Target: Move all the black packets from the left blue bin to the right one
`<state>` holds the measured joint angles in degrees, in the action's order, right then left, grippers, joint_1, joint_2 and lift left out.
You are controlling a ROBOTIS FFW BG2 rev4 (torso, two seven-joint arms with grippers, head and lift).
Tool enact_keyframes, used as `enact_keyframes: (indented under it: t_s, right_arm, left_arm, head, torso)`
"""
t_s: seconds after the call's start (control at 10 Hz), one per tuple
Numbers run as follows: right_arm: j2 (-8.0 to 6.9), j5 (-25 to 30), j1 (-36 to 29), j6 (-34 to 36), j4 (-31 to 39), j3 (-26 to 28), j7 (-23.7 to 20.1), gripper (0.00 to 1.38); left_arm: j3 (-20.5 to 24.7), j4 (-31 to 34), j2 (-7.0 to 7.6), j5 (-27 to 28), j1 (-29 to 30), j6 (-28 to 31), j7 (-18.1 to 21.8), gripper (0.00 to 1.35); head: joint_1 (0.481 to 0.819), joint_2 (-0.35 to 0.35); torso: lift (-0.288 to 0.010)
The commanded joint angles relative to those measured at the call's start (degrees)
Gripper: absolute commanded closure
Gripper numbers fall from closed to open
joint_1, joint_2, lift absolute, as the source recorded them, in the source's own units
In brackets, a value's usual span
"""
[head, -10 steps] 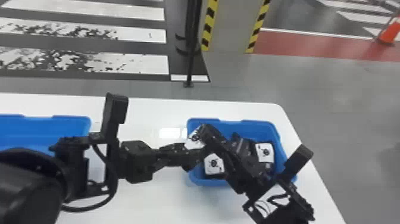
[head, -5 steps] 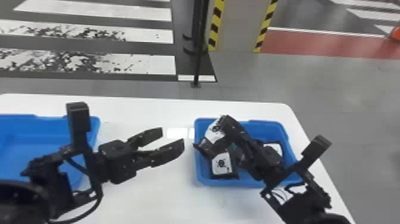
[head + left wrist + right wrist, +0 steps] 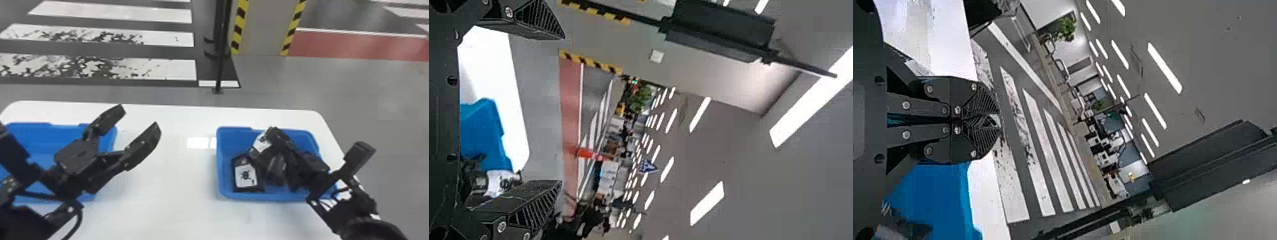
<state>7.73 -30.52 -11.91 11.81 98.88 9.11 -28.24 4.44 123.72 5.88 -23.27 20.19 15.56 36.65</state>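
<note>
Looks like an indoor test hall: crosswalk stripes point(image 3: 95, 68) on the floor point(image 3: 143, 94) beyond the left claw point(image 3: 139, 117), strip lights point(image 3: 1164, 67) overhead.

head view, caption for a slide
Left gripper open by the left blue bin, right gripper above black packets in the right bin.

The left gripper point(image 3: 139, 117) is matte black, with long, flat, tapering fingers point(image 3: 540, 200) that have slanted ridges and pale metal screws point(image 3: 502, 226). Behind it, nearer the arm's base, a thin black cable point(image 3: 80, 217) curves along the black left arm point(image 3: 25, 220). Well to the right of that same gripper, the right arm point(image 3: 354, 204) is black too, with a boxy block point(image 3: 360, 156) and a right gripper point(image 3: 274, 132) whose finger ends are rounded and finely ribbed.
</note>
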Motion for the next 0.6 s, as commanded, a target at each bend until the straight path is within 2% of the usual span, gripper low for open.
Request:
enact_keyframes:
  t_s: [0.0, 0.1, 0.2, 0.3, 0.4, 0.5]
  right_arm:
    - [0.0, 1.27, 0.95, 0.0, -3.18, 2.43, 0.2, 0.76]
    - [0.0, 4.02, 0.67, -0.85, -3.18, 4.03, 0.73, 0.43]
    - [0.0, 5.39, -1.02, -3.24, -2.62, 5.06, 1.69, 0.16]
    - [-0.26, 6.53, -4.54, -6.89, 0.47, 5.97, 2.75, 0.09]
    - [-1.14, 9.04, -10.58, -10.27, 7.36, 6.77, 4.33, 0.12]
    - [-2.11, 11.56, -16.21, -13.64, 13.55, 6.77, 6.26, 0.12]
  left_arm:
    - [4.82, 5.02, -1.49, 2.93, 5.26, 0.18, -0.26, 0.13]
    - [6.99, 8.11, -1.93, 4.53, 8.35, 0.6, -0.44, 0.13]
    - [8.81, 10.36, -2.37, 5.33, 11.02, 0.6, -0.79, 0.13]
    - [10.98, 12.75, -3.33, 6.81, 13.55, -0.66, -1.67, 0.13]
    - [13.61, 15.0, -4.65, 9.1, 15.66, -0.52, -2.2, 0.13]
    - [15.33, 15.28, -5.53, 9.1, 17.63, -1.36, -2.55, 0.13]
  head:
    - [0.695, -0.127]
    - [0.695, -0.125]
    - [0.695, -0.124]
    - [0.695, -0.13]
    - [0.695, -0.134]
    - [0.695, -0.127]
  torso:
    - [-0.145]
    - [-0.145]
    - [-0.145]
    - [-0.145]
    - [-0.145]
    - [-0.145]
